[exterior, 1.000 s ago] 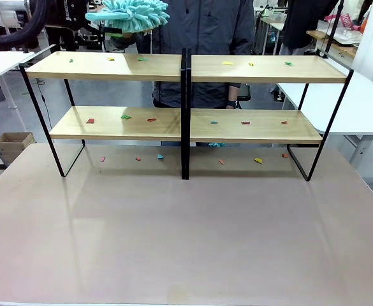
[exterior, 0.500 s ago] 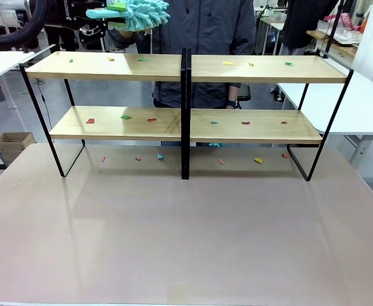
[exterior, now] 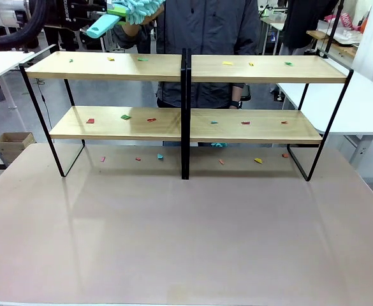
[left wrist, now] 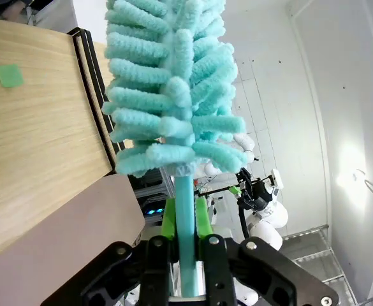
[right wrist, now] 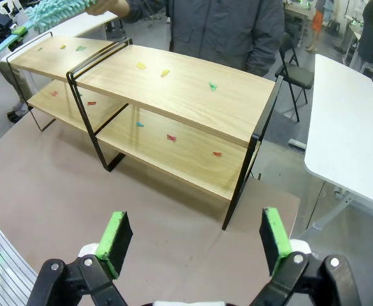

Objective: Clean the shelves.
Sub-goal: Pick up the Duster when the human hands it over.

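Observation:
The shelves (exterior: 186,67) stand across the far half of the table, two tiers of light-wood boards on a black frame, strewn with small coloured scraps (exterior: 126,116). High above their left end, my left gripper (exterior: 115,11) is shut on the turquoise handle of a fluffy turquoise duster (exterior: 138,7). In the left wrist view the green pads (left wrist: 168,220) clamp the handle and the duster head (left wrist: 170,89) rises over a shelf board (left wrist: 33,134). A person's hand (right wrist: 104,6) holds the duster head (right wrist: 55,13). My right gripper (right wrist: 196,242) hangs open above the table, short of the shelves (right wrist: 173,95).
The person (exterior: 205,38) stands behind the shelves at the middle. More scraps (exterior: 258,160) lie on the table under the lower boards. White tables (exterior: 358,102) flank the right side, and a cardboard box (exterior: 11,143) sits on the floor at left.
The duster has tilted, its handle end now pointing down-left. My left gripper is shut on the handle.

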`<state>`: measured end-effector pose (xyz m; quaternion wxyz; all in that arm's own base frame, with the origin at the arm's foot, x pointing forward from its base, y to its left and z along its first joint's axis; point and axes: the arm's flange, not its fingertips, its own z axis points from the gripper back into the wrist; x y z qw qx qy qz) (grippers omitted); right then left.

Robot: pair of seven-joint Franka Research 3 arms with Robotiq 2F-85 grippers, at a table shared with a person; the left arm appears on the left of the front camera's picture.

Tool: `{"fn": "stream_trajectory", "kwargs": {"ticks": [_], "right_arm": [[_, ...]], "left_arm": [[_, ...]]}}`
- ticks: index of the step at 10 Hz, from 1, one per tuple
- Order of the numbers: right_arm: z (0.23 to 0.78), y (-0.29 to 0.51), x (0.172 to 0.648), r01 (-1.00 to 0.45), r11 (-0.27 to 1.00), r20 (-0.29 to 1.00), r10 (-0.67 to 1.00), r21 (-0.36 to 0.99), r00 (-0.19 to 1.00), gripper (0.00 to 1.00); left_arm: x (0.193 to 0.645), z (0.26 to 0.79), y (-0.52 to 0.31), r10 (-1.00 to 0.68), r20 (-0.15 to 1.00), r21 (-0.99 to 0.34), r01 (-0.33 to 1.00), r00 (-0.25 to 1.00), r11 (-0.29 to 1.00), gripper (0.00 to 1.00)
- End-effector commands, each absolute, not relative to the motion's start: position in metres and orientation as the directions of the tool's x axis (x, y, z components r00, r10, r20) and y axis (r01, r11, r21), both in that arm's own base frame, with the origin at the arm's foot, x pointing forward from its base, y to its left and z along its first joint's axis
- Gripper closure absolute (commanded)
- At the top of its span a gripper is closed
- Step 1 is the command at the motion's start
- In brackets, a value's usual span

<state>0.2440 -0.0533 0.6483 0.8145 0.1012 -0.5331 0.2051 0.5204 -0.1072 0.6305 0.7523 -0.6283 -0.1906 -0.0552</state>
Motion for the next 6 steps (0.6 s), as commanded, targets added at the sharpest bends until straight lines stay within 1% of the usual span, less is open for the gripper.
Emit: {"fn": "stream_trajectory", "kwargs": {"ticks": [1,2,4,6], "right_arm": [[0.648,-0.054,0.244,-0.447,0.892,0.911,0.234,-0.062,0.34,0.0],[0.648,-0.054,0.244,-0.447,0.892,0.911,0.234,-0.062,0.34,0.0],[0.648,-0.054,0.244,-0.447,0.892,0.911,0.234,-0.062,0.34,0.0],[0.648,-0.054,0.244,-0.447,0.892,0.911,0.234,-0.062,0.34,0.0]], "left_arm": [[0.508,0.633,-0.1,0.134,0.373,-0.916,0.342,0.918,0.21,1.0],[0.498,0.639,-0.088,0.114,0.395,-0.906,0.365,0.912,0.216,1.0],[0.471,0.664,-0.033,0.062,0.42,-0.882,0.391,0.905,0.263,1.0],[0.431,0.703,0.049,0.009,0.482,-0.808,0.44,0.876,0.392,1.0]]}}
